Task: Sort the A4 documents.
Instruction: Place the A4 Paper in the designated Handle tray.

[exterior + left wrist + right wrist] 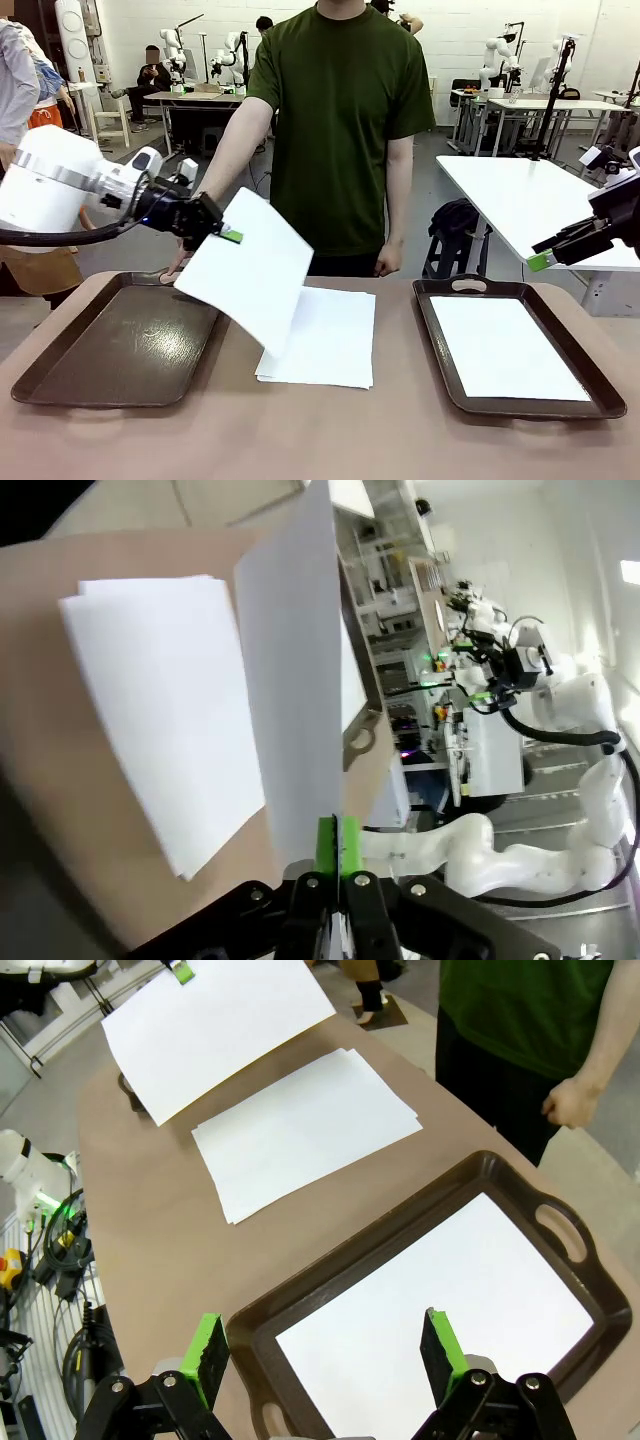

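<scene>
Thin white A4 paper sheet (250,270): middle of a long edge clenched in fingers of left gripper (229,236), long axis slanting to lower left. Dark brown handled tray (120,345) lies lower left of them. Right gripper (543,262): fingers released.

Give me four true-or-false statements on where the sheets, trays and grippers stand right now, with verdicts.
1. The left gripper is shut on a raised sheet, off the table. True.
2. Both trays are bare. False: the right tray holds a white sheet.
3. The right gripper is clamped on a sheet. False: it is open, holding nothing, above the right tray.
4. A stack of sheets lies on the table between the left tray and the right tray. True.
</scene>
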Motion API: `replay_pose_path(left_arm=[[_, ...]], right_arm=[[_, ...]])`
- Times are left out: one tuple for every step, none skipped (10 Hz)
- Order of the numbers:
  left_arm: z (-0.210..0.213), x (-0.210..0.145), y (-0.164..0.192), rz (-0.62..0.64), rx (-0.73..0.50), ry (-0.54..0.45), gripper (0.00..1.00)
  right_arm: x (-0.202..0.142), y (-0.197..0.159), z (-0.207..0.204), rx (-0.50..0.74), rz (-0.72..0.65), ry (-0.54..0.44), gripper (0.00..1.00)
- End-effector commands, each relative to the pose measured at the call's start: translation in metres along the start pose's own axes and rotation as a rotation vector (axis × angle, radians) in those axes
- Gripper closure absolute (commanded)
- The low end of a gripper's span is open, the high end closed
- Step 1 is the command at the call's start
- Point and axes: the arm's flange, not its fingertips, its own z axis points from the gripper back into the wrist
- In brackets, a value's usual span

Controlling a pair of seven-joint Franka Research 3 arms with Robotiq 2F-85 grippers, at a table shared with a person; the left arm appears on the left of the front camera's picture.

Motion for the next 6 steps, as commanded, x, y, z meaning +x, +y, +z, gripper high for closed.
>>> replay_pose_path(left_arm=[[0.010, -0.007, 0.015, -0.026, 0.080, -0.022, 0.99], [0.021, -0.004, 0.030, -0.033, 0.132, -0.021, 0.99], [0.033, 0.000, 0.044, -0.044, 0.175, -0.017, 0.99], [0.044, 0.002, 0.054, -0.039, 0.201, -0.010, 0.99], [0.054, -0.001, 0.062, -0.034, 0.233, 0.021, 0.99], [0.066, -0.003, 0.070, -0.013, 0.286, 0.043, 0.99]], right_arm=[[-0.001, 0.000, -0.001, -0.010, 0.005, 0.000, 0.00], [-0.001, 0.000, -0.001, -0.010, 0.005, 0.000, 0.00], [-0.001, 0.000, -0.001, -0.010, 0.005, 0.000, 0.00], [-0.001, 0.000, -0.001, -0.010, 0.005, 0.000, 0.00], [-0.001, 0.000, -0.001, -0.010, 0.005, 0.000, 0.00], [-0.001, 0.000, -0.001, -0.010, 0.005, 0.000, 0.00]])
